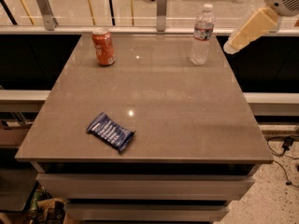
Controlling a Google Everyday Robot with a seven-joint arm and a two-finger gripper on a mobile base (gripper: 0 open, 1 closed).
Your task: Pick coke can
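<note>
The coke can (103, 46) is a small red-orange can with a silver top. It stands upright at the back left of the grey-brown table (187, 115). My gripper (232, 45) is the pale beige end of the arm coming in from the upper right. It hangs in the air just off the table's back right edge, close to the right of the water bottle. It is far from the can, about the table's width to the can's right. It holds nothing that I can see.
A clear plastic water bottle (202, 34) stands upright at the back right of the table. A flat blue snack packet (110, 131) lies near the front left. A railing with metal posts (161, 3) runs behind the table. Cables (280, 148) lie on the floor at the right.
</note>
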